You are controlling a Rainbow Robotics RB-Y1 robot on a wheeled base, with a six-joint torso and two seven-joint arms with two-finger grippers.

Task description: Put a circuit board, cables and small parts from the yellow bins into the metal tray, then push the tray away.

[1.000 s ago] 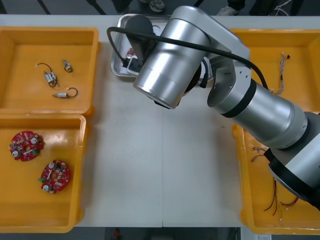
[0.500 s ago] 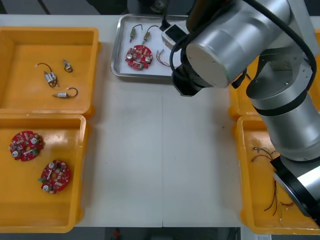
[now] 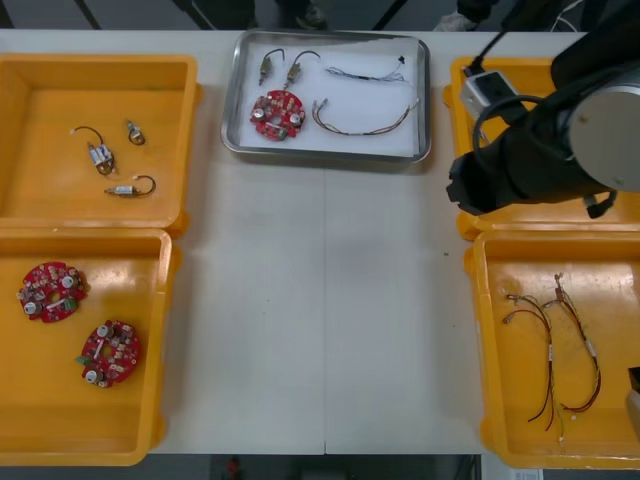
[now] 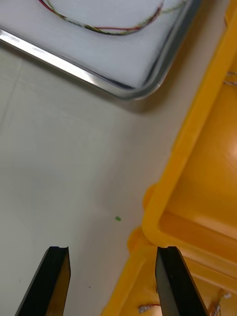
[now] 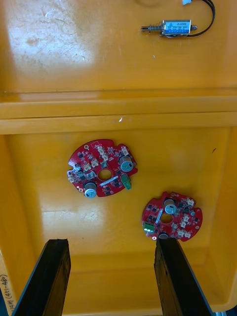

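Note:
The metal tray (image 3: 235,110), white inside, stands at the table's far middle. It holds a red circuit board (image 3: 277,113), two small metal parts (image 3: 280,68), a thin dark cable (image 3: 365,72) and a red and yellow cable (image 3: 362,122). My right arm (image 3: 530,150) hangs over the far right yellow bin. My right gripper (image 4: 112,252) is open with nothing between its fingers, above the bare table beside the orange bin rims (image 4: 197,128). The tray's corner (image 4: 74,69) lies beyond it. My left gripper (image 5: 111,247) is open above two red circuit boards (image 5: 102,169).
The far left bin (image 3: 30,130) holds three small metal parts (image 3: 100,155). In the near left bin (image 3: 140,400) lie two red boards (image 3: 51,291). Several red and yellow cables (image 3: 555,350) lie in the near right bin. Bare table stretches between the bins.
My right arm has swung from over the tray to the right, above the right bins, and the tray's contents now show in full. The left bins are unchanged.

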